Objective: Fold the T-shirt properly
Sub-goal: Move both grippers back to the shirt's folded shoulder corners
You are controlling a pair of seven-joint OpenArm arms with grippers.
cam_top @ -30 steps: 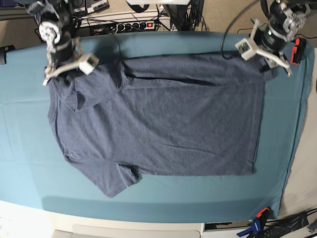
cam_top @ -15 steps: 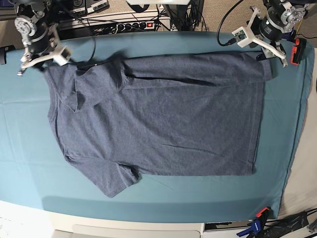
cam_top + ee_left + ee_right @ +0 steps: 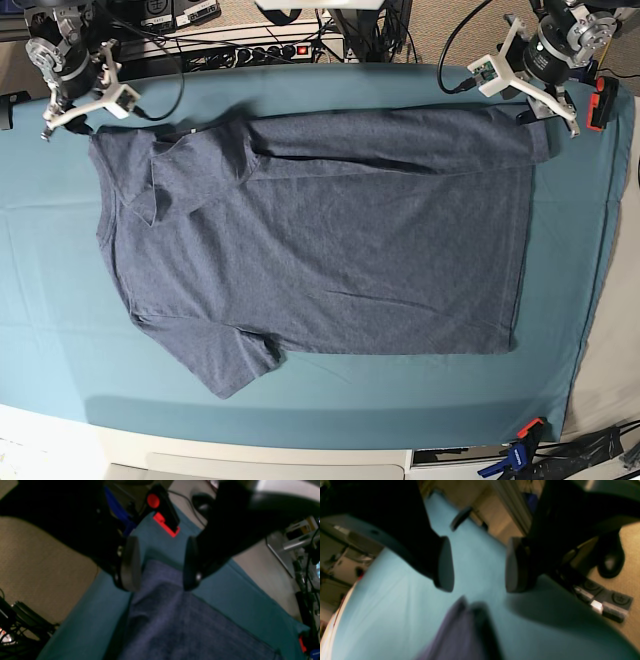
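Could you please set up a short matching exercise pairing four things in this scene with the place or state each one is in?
Things:
1. heathered slate-blue cotton T-shirt
2. plain teal table cloth
3. left claw
4. red and black clamp

Places or states:
A. open, above the shirt's far corner
B. lying flat, far edge folded over
C. spread under everything
D. at the cloth's far edge, beside the left arm

Pairs: 1-B, 2-C, 3-A, 4-D
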